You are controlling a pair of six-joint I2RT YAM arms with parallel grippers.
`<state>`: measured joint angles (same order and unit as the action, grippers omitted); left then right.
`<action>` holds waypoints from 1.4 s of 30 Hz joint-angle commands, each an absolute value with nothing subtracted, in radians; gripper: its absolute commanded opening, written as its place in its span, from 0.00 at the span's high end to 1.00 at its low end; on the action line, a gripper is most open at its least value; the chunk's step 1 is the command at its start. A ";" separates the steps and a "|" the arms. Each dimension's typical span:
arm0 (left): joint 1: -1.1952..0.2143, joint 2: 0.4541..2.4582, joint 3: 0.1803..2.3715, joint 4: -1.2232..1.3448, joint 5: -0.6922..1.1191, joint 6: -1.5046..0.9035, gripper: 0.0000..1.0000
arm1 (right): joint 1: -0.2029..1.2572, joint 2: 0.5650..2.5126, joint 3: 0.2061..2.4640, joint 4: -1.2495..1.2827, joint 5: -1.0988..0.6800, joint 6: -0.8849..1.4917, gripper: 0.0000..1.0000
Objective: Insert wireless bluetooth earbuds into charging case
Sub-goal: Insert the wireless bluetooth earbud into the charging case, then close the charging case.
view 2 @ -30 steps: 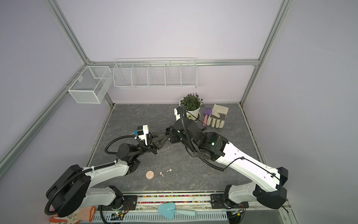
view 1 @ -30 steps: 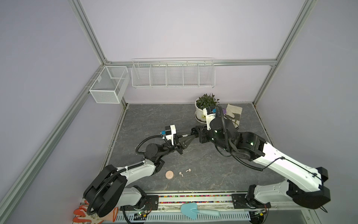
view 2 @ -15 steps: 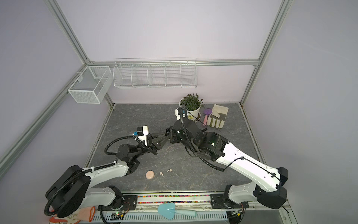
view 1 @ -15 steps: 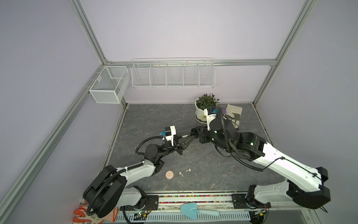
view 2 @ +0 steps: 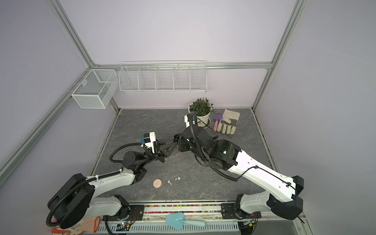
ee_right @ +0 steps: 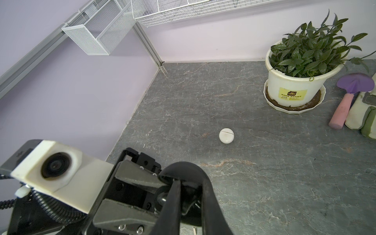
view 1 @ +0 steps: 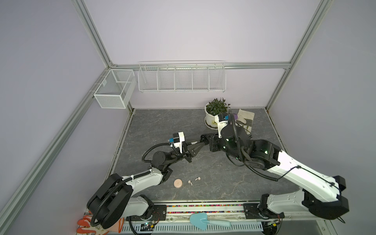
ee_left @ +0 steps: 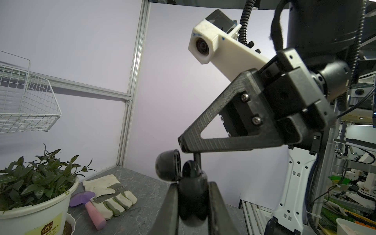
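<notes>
My left pincer [ee_left: 192,188] clamps the round black case [ee_left: 192,205] steady. My right pincer [ee_left: 183,143] pinches a black stemmed earbud [ee_left: 196,157] above it.

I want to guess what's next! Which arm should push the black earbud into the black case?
Probably the right. The right gripper pinches the black earbud right at the open black case, which the left gripper holds.

The arms [view 1: 295,173] have white shells, black joints and ribbed black conduits [ee_left: 244,24]. The right gripper [ee_left: 181,142] is black ribbed triangular plastic with silver screws [ee_left: 256,120] and a white camera housing [ee_left: 205,46].
</notes>
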<state>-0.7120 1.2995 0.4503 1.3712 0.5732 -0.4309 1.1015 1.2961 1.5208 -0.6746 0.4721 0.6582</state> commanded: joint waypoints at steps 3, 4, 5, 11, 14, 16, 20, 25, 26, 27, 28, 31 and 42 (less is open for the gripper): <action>-0.710 1.277 0.442 1.417 0.566 -0.410 1.00 | 1.118 1.277 1.501 -0.713 0.469 0.679 0.84; -0.710 1.278 0.444 1.417 0.566 -0.410 1.00 | 1.119 1.280 1.500 -0.714 0.471 0.679 0.84; -0.711 1.277 0.445 1.417 0.567 -0.411 1.00 | 1.121 1.284 1.500 -0.713 0.471 0.678 0.84; -0.710 1.274 0.447 1.417 0.572 -0.417 1.00 | 1.120 1.305 1.499 -0.707 0.472 0.676 0.83; -0.710 1.274 0.446 1.417 0.573 -0.416 1.00 | 1.120 1.305 1.507 -0.709 0.474 0.667 0.80; -0.710 1.276 0.450 1.417 0.573 -0.417 1.00 | 1.120 1.304 1.516 -0.711 0.475 0.659 0.74; -0.710 1.276 0.449 1.417 0.573 -0.417 1.00 | 1.120 1.298 1.540 -0.727 0.481 0.622 0.57; -0.710 1.275 0.445 1.417 0.572 -0.430 1.00 | 1.083 1.283 1.608 -0.805 0.412 0.464 0.34; -0.710 1.277 0.448 1.417 0.574 -0.441 1.00 | 1.056 1.280 1.624 -0.834 0.345 0.428 0.31; -0.710 1.282 0.454 1.417 0.583 -0.454 1.00 | 1.019 1.271 1.629 -0.851 0.246 0.395 0.29; -0.710 1.287 0.459 1.417 0.591 -0.470 1.00 | 0.985 1.257 1.621 -0.851 0.151 0.371 0.27; -0.710 1.295 0.468 1.417 0.620 -0.497 1.00 | 0.876 1.196 1.552 -0.812 -0.192 0.310 0.10; -0.703 1.356 0.541 1.418 0.782 -0.580 1.00 | 0.637 1.152 1.379 -0.689 -0.729 0.201 0.06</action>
